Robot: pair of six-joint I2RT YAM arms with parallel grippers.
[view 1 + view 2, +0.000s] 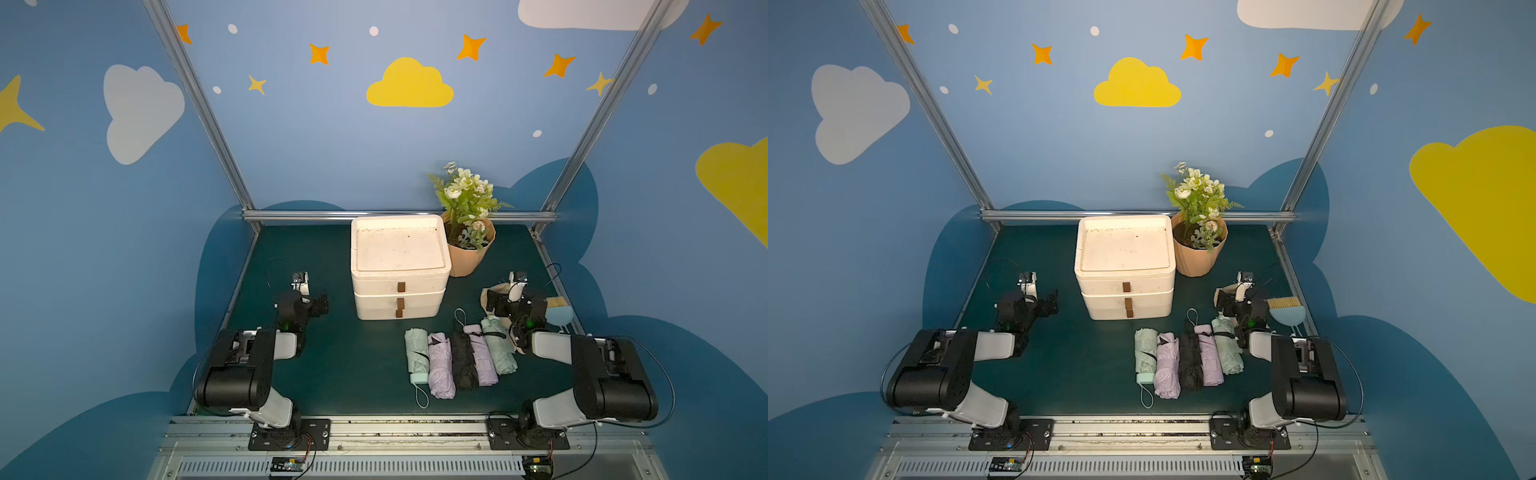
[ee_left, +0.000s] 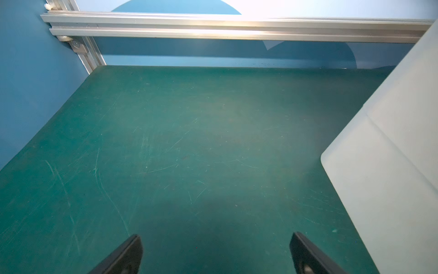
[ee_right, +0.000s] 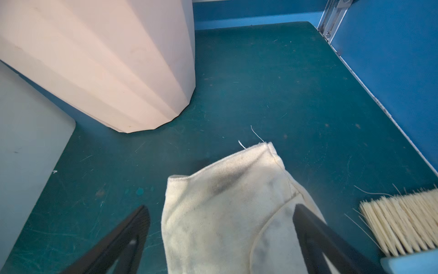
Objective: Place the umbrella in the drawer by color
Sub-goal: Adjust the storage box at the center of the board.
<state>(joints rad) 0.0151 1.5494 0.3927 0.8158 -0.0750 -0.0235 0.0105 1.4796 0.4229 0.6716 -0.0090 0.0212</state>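
Observation:
Several folded umbrellas lie side by side on the green mat in both top views: a mint one (image 1: 417,353), a lilac one (image 1: 441,370), a black one (image 1: 464,359), another lilac one (image 1: 482,353) and another mint one (image 1: 498,345). Behind them stands the white drawer unit (image 1: 399,286), its brown-handled drawers shut. My left gripper (image 1: 320,305) hovers open left of the unit, over bare mat (image 2: 216,251). Right of the umbrellas, my right gripper (image 1: 494,301) is open above a cream cloth (image 3: 227,201), gripping nothing.
A peach flower pot (image 1: 467,253) stands right of the drawer unit. A blue brush with pale bristles (image 1: 559,313) lies by the right rail. An aluminium frame (image 1: 399,215) bounds the mat at the back and sides.

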